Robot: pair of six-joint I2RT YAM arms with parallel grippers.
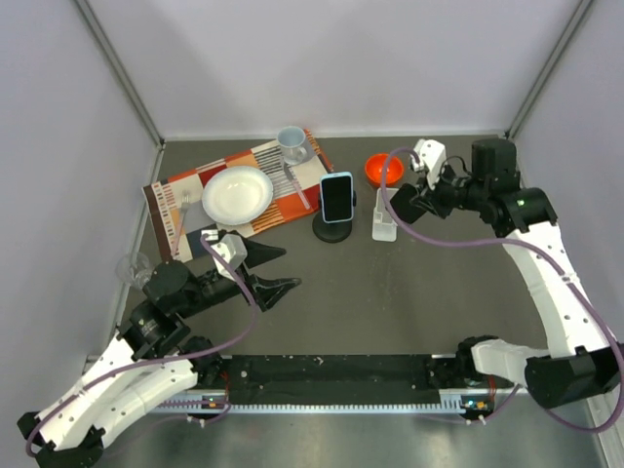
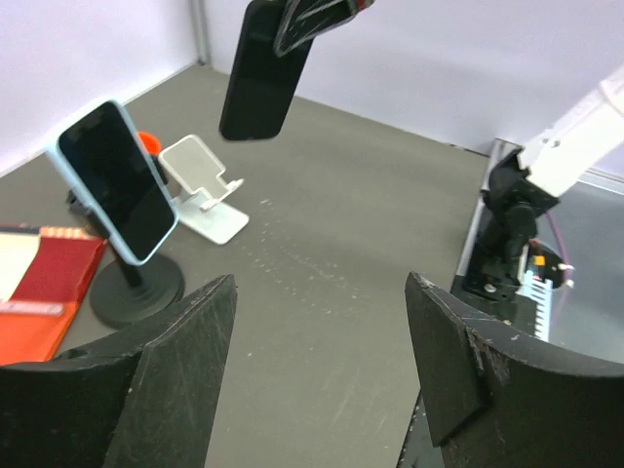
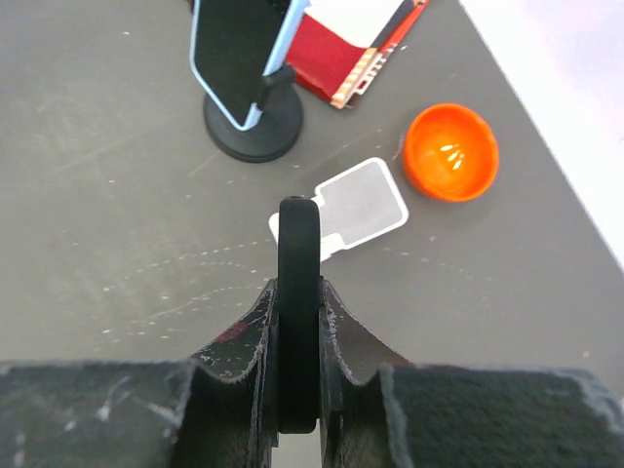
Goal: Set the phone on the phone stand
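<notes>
Your left gripper (image 1: 278, 269) sits spread and empty at the near left. Further right, a blue-cased phone (image 1: 337, 195) on a black stand stands near the white stand (image 3: 356, 207); drift left while lowering and you could knock it. The dark phone (image 2: 261, 68) hangs edge-on above the white stand, pinched by your right gripper (image 3: 298, 331). Released tilted, it may slide off.

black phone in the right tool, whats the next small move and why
Probably lower the right tool a little toward the white stand. The black phone is clamped in it, hanging above that stand without touching, and the black stand already holds the blue-cased phone.
</notes>
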